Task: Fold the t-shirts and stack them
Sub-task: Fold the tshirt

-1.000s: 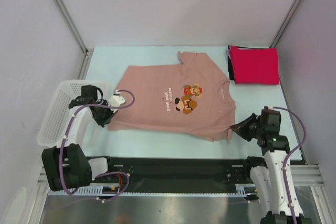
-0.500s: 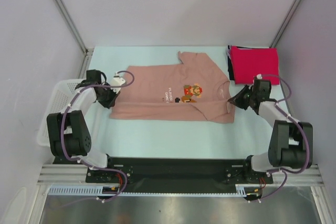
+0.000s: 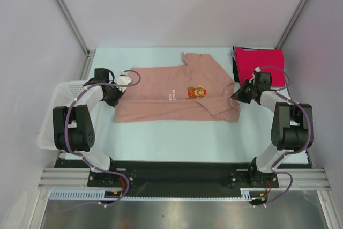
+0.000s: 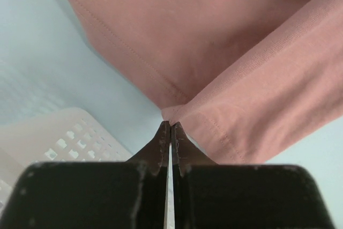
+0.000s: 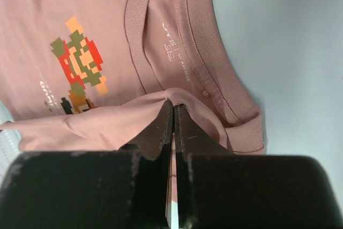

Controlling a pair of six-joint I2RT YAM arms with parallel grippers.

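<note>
Basket [image 3: 56, 113]: left edge of frame. Left gripper [image 3: 114, 98]: pinched tight on pink shirt [image 3: 171, 97] hem corner. Shirt, frame centre on desk [image 3: 177, 135]: near half carried up over far half within the last second; lengthwise fold nearly laid. Right gripper [image 3: 239, 94]: clamped on opposite edge. Red shirt [image 3: 261, 67]: upper right, just beside; bare desk below.

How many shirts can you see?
3. A pink shirt lies in the middle. A folded red shirt sits at the far right corner. A black one peeks out beneath it. More may be hidden in that pile.
</note>
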